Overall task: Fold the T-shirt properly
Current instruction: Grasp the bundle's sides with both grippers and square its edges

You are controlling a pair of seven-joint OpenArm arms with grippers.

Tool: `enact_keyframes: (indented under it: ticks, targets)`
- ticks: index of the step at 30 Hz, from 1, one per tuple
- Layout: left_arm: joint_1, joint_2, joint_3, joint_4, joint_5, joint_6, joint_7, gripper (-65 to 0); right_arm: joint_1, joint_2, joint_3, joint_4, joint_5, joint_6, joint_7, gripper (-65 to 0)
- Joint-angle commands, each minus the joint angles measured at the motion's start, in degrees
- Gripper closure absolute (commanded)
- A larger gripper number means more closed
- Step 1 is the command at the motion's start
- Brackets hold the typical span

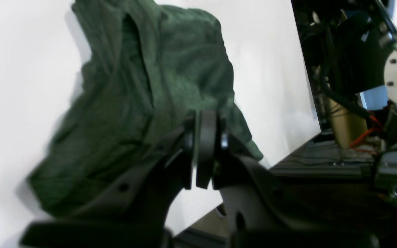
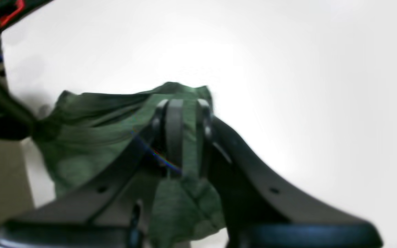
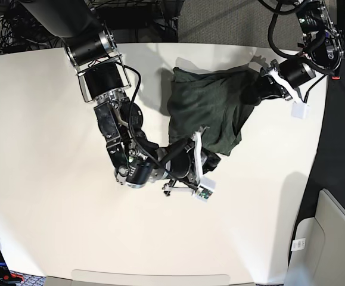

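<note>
Dark olive-green heathered knit T-shirt (image 3: 211, 107) bunched near the far right part of the rectangular white table (image 3: 53, 214), lying on it, held by neither arm. Left pincer (image 1: 205, 151) shut and empty above the cloth at one edge, close to the table's rim. Right pincer (image 2: 181, 137) shut with no fabric between its black fingers (image 2: 174, 131), above the shirt's near corner. Both wrist views blurred.

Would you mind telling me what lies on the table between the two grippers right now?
In the base view, only the T-shirt lies between the left gripper and the right gripper, on the white table.
</note>
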Motion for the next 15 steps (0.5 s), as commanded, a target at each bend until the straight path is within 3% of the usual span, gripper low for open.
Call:
enact_keyframes:
  ticks: [1, 10, 15]
  targets:
    - [-3.27, -0.62, -0.39, 0.84, -2.19, -0.09, -0.81, -0.1, 1.12, 0.36, 0.31, 1.54, 2.31, 0.34, 0.50, -4.6]
    - [-10.30, -0.18, 4.62, -7.86, -2.28, -0.09, -0.73, -0.1, -5.03, 6.43, 0.75, 1.71, 10.40, 0.34, 0.06, -4.6]
    - [-12.50, 1.32, 7.70, -9.26, -2.10, -0.09, -0.81, -0.1, -6.79, 7.57, 0.75, 1.71, 11.63, 0.34, 0.06, -4.6]
